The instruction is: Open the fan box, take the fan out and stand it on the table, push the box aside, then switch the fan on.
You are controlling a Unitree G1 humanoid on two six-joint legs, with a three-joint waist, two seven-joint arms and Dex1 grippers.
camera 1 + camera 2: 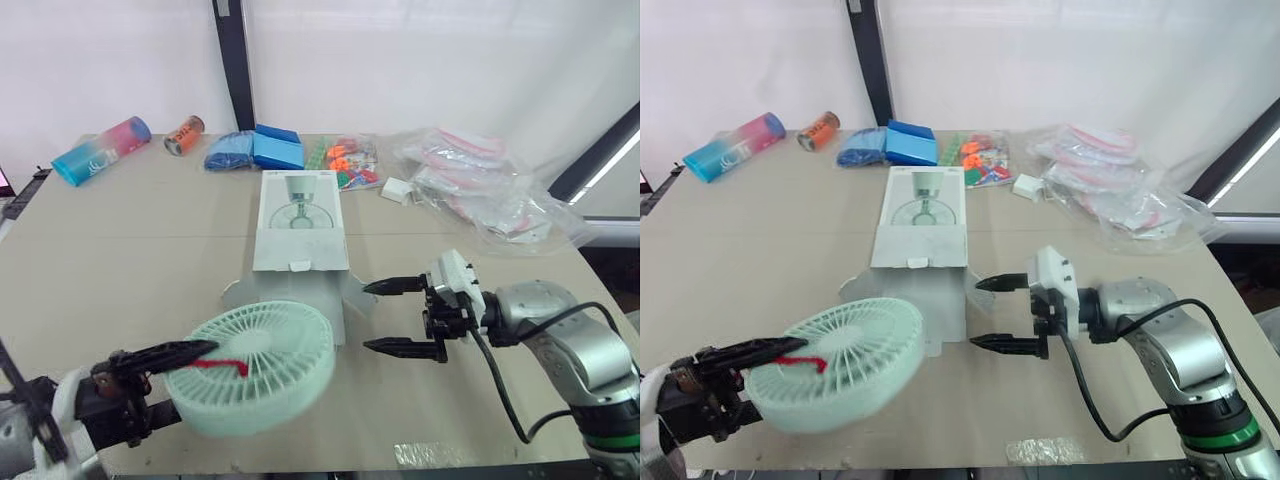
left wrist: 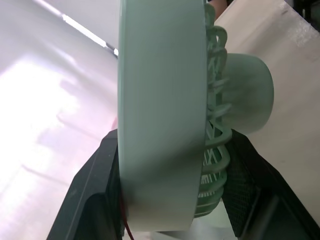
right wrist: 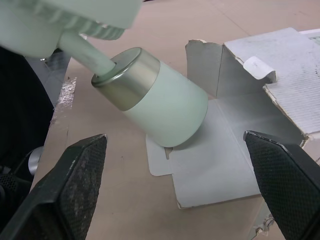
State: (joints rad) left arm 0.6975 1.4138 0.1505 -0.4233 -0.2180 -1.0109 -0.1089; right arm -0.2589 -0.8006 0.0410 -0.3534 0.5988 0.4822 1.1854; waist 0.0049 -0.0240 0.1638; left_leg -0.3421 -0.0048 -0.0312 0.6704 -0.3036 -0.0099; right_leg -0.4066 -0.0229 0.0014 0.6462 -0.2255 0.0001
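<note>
At 7 o'clock in the head view we see the left gripper (image 1: 195, 352) clenched on the mint fan (image 1: 255, 365). One black finger (image 2: 95, 195) presses on each face of its round cage. A red cord (image 1: 225, 365) lies across the grille. The fan is outside the fan box (image 1: 300, 235), at its 6 o'clock, with the stem and round base (image 3: 160, 110) tilted over an open flap. The box lies flat at the centre of the table (image 1: 130, 260), flaps spread toward us. At the box's 4 o'clock the right gripper (image 1: 368, 317) hovers released, jaws wide apart, just beside a side flap and gripping nothing. Crinkled plastic bags (image 1: 500, 190) sit at 2 o'clock.
</note>
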